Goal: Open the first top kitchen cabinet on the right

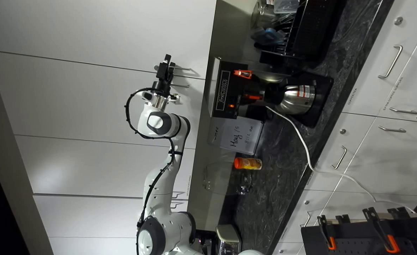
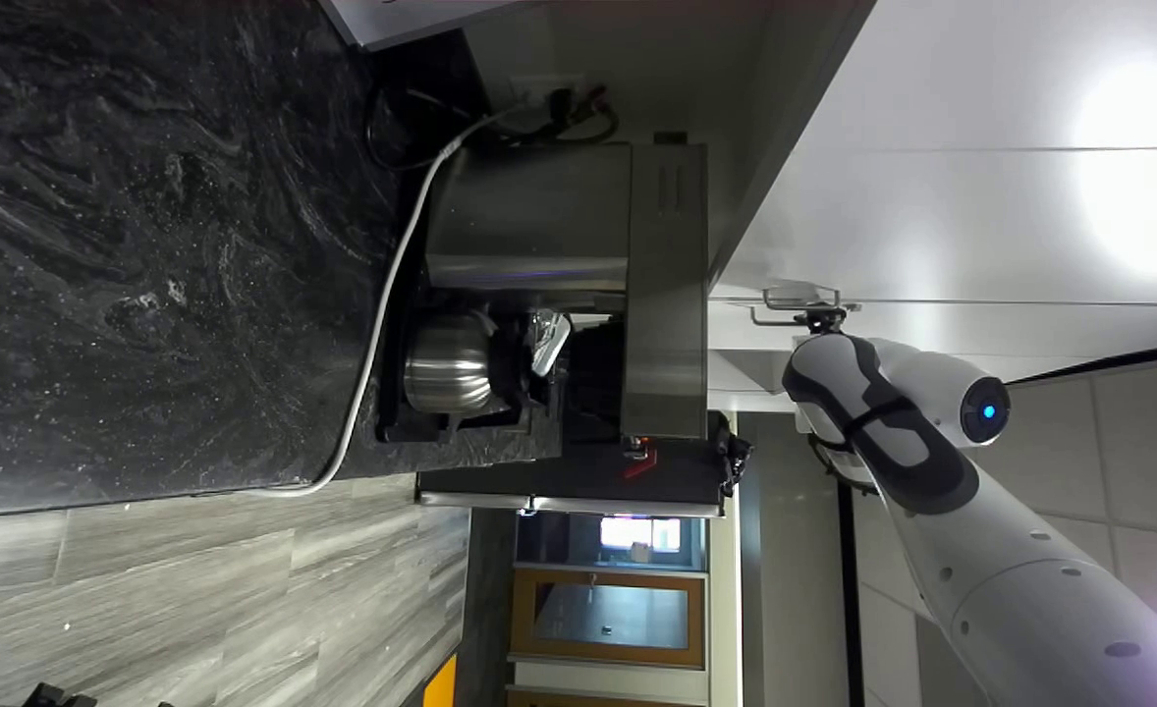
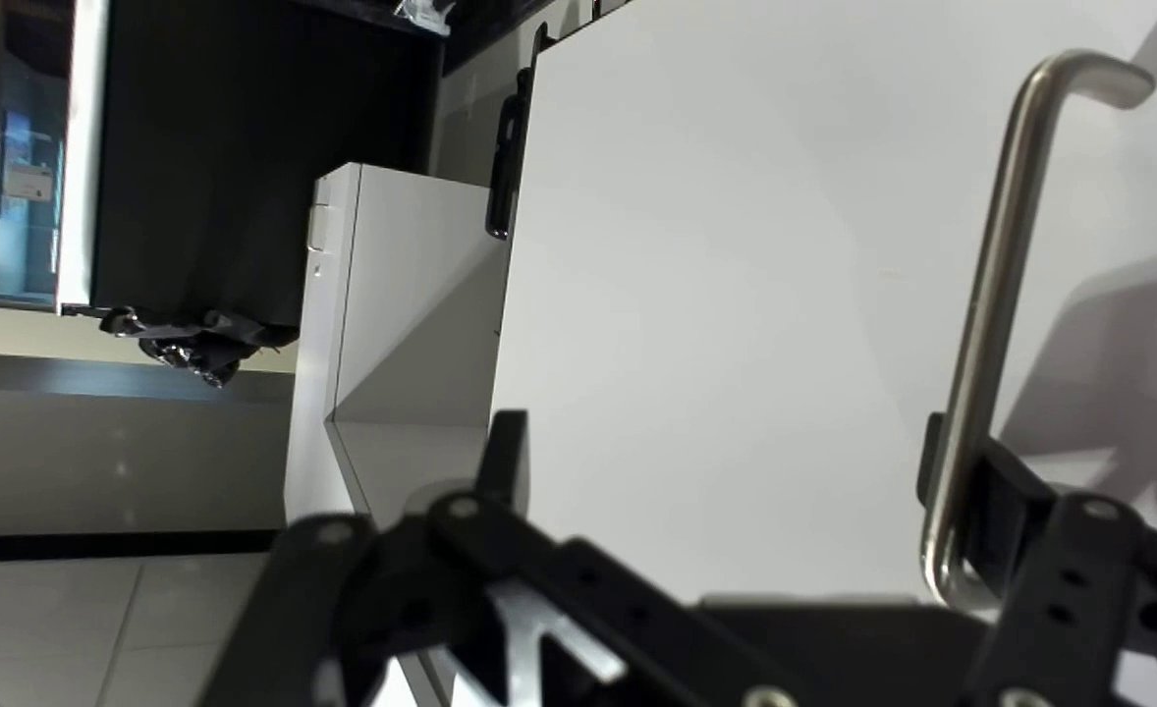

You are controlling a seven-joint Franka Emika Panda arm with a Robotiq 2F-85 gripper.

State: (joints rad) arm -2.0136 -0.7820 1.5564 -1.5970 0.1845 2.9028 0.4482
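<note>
Brushed steel, the bar handle (image 3: 999,260) belongs to the white right-hand cabinet door (image 3: 716,275), just above the coffee maker (image 1: 229,88) and running on past its right side. The gripper (image 3: 721,454) has its fingers spread wide apart, pinching nothing; one fingertip (image 3: 930,462) pokes behind the bar near its upper end, so the steel covers part of it. I can't tell whether the two touch, or whether the door stands ajar. In an exterior view the arm (image 2: 981,550) screens most of the gripper.

I count two handles over the coffee maker, the top of the left-hand handle (image 1: 181,86) hidden behind the gripper. One steel carafe (image 1: 297,104) stands on the coffee maker's base. To its left are one sign (image 1: 240,138) handwritten "May 15" and one yellow shaker can (image 1: 250,163), beside a clear object (image 1: 244,184) too faint to name. To its right, one black dish rack (image 1: 309,37) is cut off.
</note>
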